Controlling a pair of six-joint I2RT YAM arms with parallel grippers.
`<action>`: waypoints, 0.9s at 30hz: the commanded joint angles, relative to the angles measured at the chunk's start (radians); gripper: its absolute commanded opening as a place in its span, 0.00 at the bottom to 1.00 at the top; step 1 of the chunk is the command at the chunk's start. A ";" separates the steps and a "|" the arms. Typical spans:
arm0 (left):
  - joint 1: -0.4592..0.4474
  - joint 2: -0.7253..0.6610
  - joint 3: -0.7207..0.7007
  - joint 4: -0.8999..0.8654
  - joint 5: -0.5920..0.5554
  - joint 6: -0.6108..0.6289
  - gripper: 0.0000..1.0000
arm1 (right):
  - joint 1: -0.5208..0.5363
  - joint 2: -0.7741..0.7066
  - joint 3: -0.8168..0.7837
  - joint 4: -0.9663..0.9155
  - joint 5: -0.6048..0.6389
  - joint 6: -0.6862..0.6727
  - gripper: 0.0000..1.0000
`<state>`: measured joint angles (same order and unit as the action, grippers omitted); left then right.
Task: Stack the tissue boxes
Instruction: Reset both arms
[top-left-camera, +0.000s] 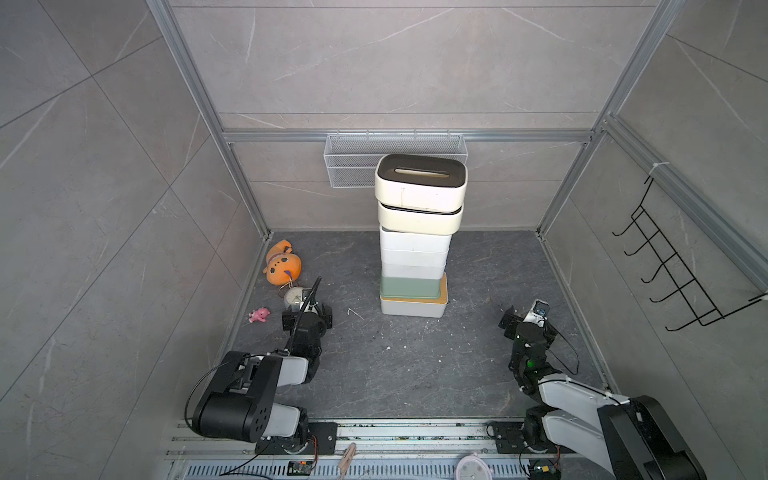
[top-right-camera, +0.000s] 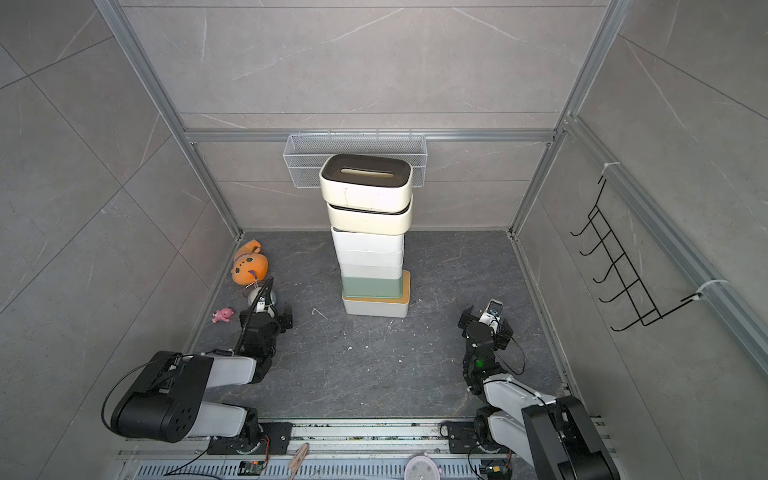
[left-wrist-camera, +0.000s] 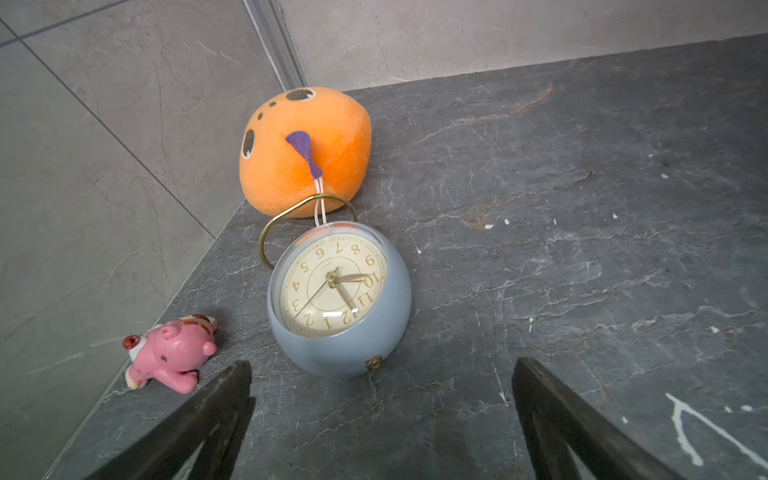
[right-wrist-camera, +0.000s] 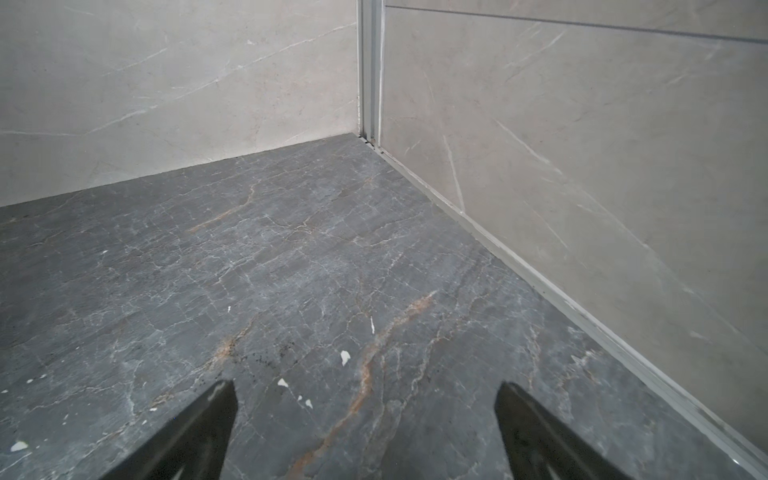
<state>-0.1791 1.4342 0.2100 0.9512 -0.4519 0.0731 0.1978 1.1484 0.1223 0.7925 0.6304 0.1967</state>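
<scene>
Toward the back of the tabletop (top-left-camera: 395, 365), midway between the arms: tissue boxes (top-left-camera: 415, 249) in one tower, seven by count in both top views, in front of the wire basket (top-left-camera: 345, 166) on the back wall. Two cream with dark lids uppermost, three white beneath, then the green box (top-left-camera: 409, 286), then the bottom box (top-left-camera: 413, 309), white with a bamboo lid. No loose box in view; task judged essentially done.

Handling, as judged: stiff hollow shells, probably light, smooth-sided and apt to slip. Tower tall, easily toppled by a sideways nudge. Best hold on the two short ends, one tool per end, on the body rather than the lid.

Orientation: every long axis left to right, parallel to the back wall. Slots upward, top slot along that axis. Upper two shifted slightly rightward. Green box set leftward, bamboo strip bare at the right end.

Left tool (left-wrist-camera: 382, 365): jaws wide apart, empty, just short of the clock (left-wrist-camera: 338, 299), near the orange plush (left-wrist-camera: 305, 149) and pink toy (left-wrist-camera: 170, 353). Right tool (right-wrist-camera: 365, 386): jaws wide apart, empty, over bare tabletop. Both well apart from the tower.
</scene>
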 joint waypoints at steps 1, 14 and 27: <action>0.040 0.002 -0.006 0.161 0.047 0.006 1.00 | -0.017 0.054 0.029 0.159 -0.074 -0.055 1.00; 0.118 0.069 0.080 0.052 0.110 -0.062 0.99 | -0.027 0.222 0.038 0.329 -0.212 -0.145 1.00; 0.213 0.060 0.134 -0.081 0.187 -0.146 1.00 | -0.052 0.352 0.118 0.288 -0.298 -0.158 1.00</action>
<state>0.0311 1.5108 0.3290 0.8623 -0.2878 -0.0402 0.1497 1.5017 0.1967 1.1316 0.3580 0.0505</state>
